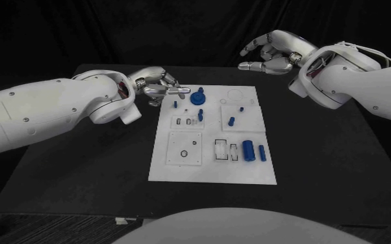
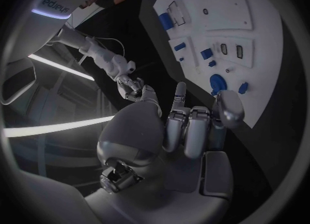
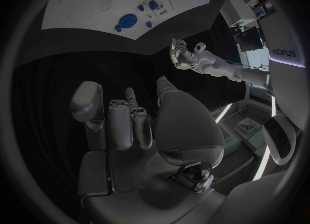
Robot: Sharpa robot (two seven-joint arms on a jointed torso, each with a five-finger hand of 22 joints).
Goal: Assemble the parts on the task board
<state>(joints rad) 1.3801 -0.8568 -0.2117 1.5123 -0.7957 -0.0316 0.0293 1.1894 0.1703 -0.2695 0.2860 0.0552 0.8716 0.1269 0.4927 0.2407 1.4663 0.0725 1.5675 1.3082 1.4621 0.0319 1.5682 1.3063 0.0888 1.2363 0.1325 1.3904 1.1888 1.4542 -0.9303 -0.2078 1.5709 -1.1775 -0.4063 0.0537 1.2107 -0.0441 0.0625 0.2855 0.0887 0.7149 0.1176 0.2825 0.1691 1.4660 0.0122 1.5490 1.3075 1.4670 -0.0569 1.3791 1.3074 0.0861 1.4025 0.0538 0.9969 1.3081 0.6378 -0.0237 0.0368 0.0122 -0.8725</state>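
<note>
left hand [image 1: 160,88]: board's 10 o'clock corner; fingers curled, nothing held
right hand [image 1: 273,57]: 1 o'clock off task board [image 1: 208,168]; fingers curled, empty

- Task board [image 1: 213,168]: table [image 1: 81,165] centre.
- Round part [image 1: 198,98]: board, 11 o'clock.
- Cylinder part [image 1: 247,149]: board, 4 o'clock, peg part [image 1: 262,152] just right.

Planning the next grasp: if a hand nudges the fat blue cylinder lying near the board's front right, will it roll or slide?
The blue cylinder lies on its side on the task board, so it probably rolls sideways when nudged. It looks rigid and smooth, so likely stiff, possibly slippery under silver fingers. Small, so probably light.
</note>
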